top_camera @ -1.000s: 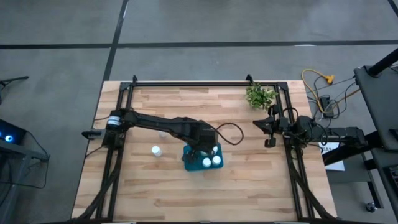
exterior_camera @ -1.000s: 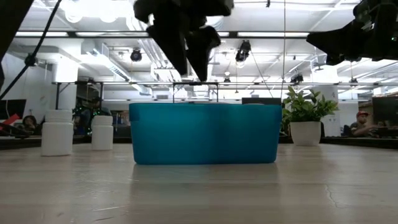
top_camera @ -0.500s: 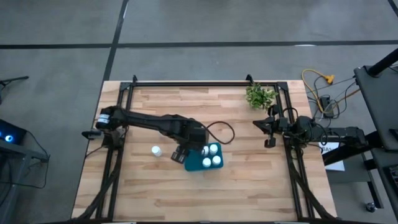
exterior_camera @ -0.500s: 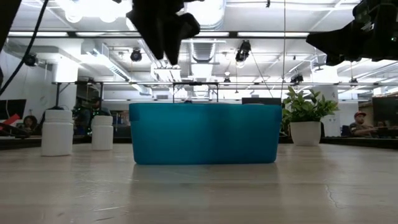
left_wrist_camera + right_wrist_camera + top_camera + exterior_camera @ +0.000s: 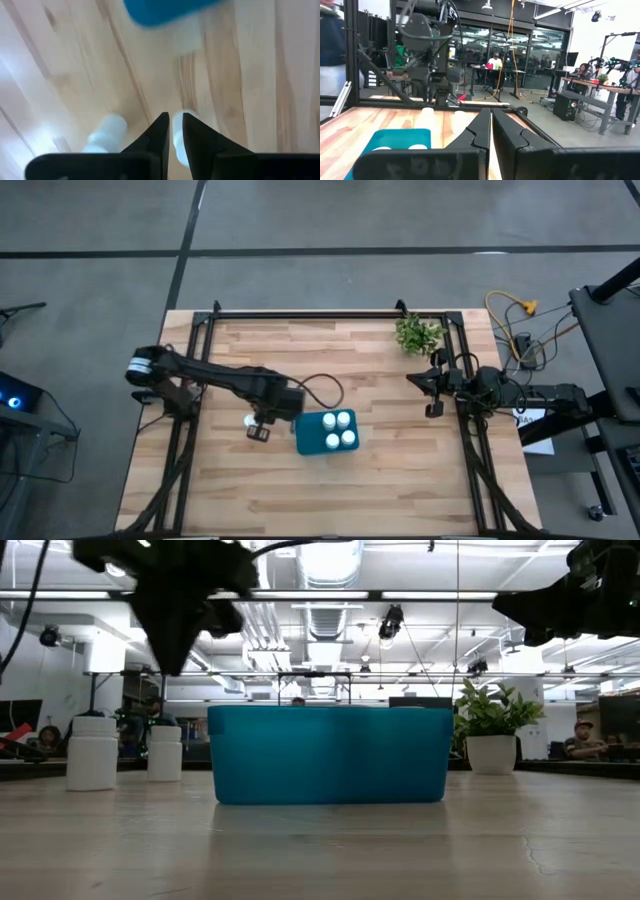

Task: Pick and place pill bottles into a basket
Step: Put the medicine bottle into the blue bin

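Observation:
The teal basket [image 5: 310, 442] [image 5: 330, 754] stands at mid-table with several white pill bottles [image 5: 338, 430] upright inside. Two more pill bottles [image 5: 92, 752] [image 5: 165, 752] stand on the wood to its left. My left gripper [image 5: 260, 428] [image 5: 171, 129] is moving above these two, clear of them, its fingers shut to a narrow slit with nothing between. From above only one of the two [image 5: 249, 420] shows beside the gripper. My right gripper [image 5: 432, 396] [image 5: 491, 122] waits shut at the table's right edge, raised off the wood.
A small green plant [image 5: 418, 333] [image 5: 490, 735] in a white pot stands at the far right corner. A black frame [image 5: 330, 313] runs along the far and side edges. Bare wood lies toward the near edge [image 5: 330, 495].
My left gripper has swung from above the basket toward the table's left edge, still moving as it reaches the two loose bottles, and its fingers have closed from wide open to nearly together. The basket and all the bottles have stayed put.

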